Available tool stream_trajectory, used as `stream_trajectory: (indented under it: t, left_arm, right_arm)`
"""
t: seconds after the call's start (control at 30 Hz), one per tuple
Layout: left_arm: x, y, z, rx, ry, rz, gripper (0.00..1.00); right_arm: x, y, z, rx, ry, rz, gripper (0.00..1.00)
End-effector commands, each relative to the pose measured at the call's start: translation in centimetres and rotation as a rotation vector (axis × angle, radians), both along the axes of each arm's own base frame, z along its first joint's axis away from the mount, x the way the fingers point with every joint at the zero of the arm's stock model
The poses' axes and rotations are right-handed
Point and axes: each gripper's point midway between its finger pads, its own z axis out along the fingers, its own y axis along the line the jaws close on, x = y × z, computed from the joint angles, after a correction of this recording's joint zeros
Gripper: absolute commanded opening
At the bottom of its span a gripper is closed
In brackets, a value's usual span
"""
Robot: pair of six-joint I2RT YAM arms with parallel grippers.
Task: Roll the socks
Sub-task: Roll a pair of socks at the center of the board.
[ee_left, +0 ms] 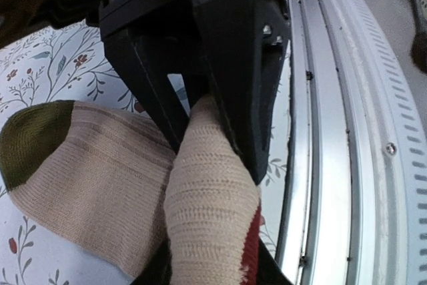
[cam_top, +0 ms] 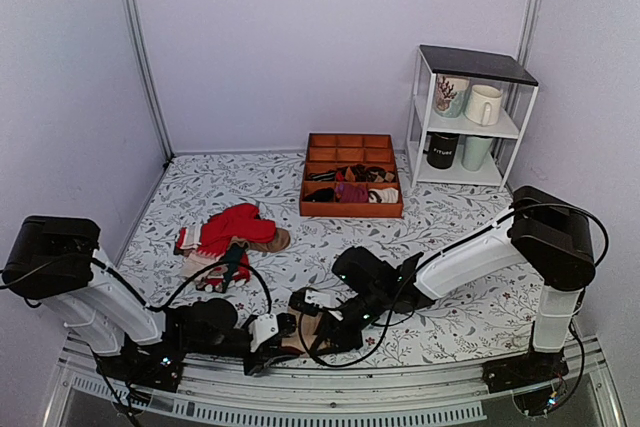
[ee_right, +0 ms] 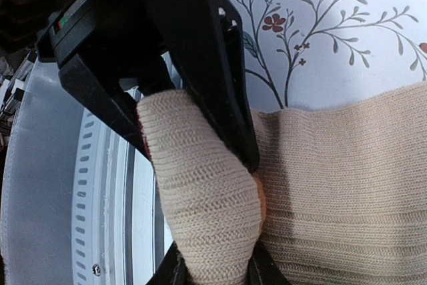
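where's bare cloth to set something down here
Free: far-left corner, bordered by the red socks and orange tray; the strip between the tray, the mug shelf and the right arm; the near-right cloth on that arm's near side. Crowded: near-centre edge, where left gripper and right gripper pinch the beige socks.

The left arm (cam_top: pixel 120 307) and right arm (cam_top: pixel 460 257) meet over the socks (cam_top: pixel 305 333).
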Motion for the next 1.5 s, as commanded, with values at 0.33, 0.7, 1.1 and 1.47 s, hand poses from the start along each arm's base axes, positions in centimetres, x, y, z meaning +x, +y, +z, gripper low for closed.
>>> stream_trajectory:
  t: [0.33,0.7,1.1,1.47]
  left_arm:
    - [-1.1,0.7,-3.0,0.089,0.37,0.142,0.24]
    - [-2.3,2.2,-4.0,0.138,0.552,0.196,0.25]
    - [-2.2,2.4,-4.4,0.154,0.576,0.198,0.26]
    - [-0.3,0.5,-0.3,0.066,0.39,0.145,0.62]
  right_arm:
    - [3.8,-2.4,3.3,0.02,-0.323,-0.173,0.53]
    - [1.7,-0.7,3.7,0.117,-0.689,0.05,0.72]
    - [0.6,0.5,0.9,0.06,-0.701,0.115,0.42]
    - [-2.2,-1.6,-1.6,-0.031,-0.333,0.101,0.24]
